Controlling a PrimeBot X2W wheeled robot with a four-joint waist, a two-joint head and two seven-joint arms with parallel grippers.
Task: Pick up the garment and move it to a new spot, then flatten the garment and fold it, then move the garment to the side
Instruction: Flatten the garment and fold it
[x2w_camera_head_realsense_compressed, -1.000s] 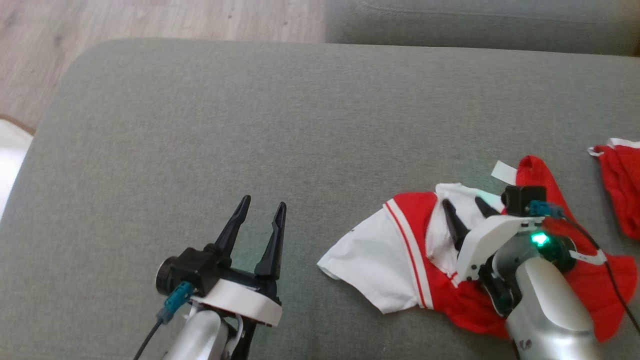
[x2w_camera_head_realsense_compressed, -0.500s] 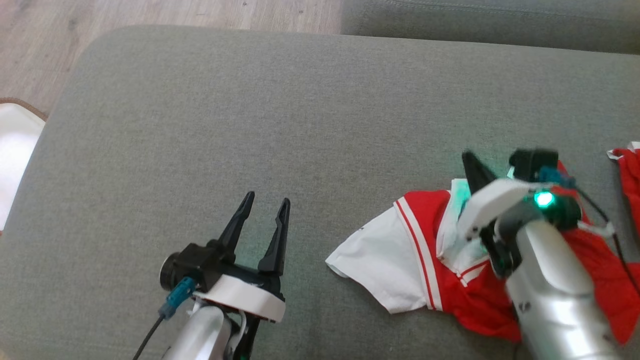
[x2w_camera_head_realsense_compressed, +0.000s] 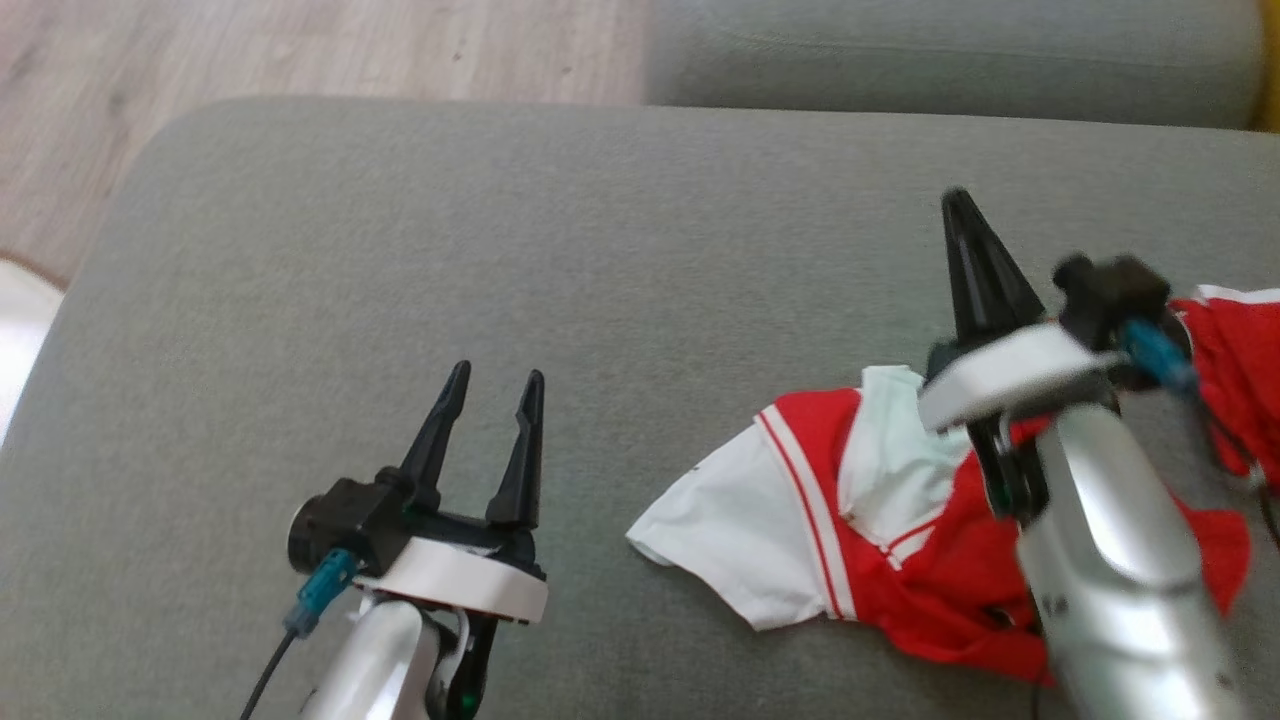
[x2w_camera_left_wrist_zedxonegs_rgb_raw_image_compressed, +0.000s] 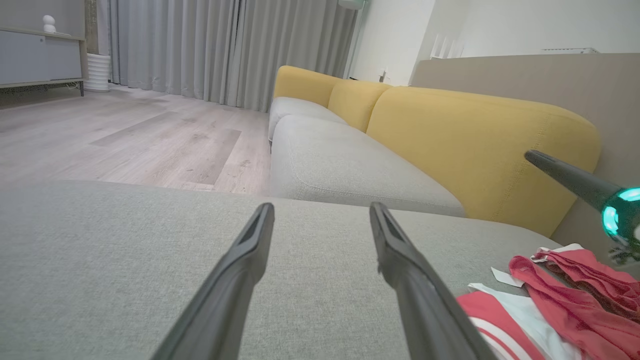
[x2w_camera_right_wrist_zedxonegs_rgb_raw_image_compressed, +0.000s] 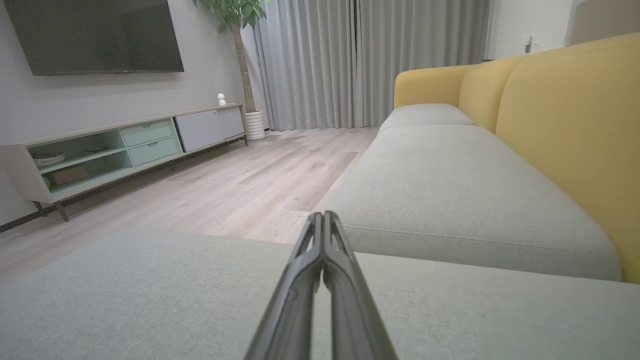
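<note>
Garment on cushion | right claw pressed together, empty, raised over it | left claw spread, apart leftward

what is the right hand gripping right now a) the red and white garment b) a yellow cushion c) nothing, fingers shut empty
c: the right hand has fingers pressed together with no cloth between, and the garment lies on the grey cushion.
</note>
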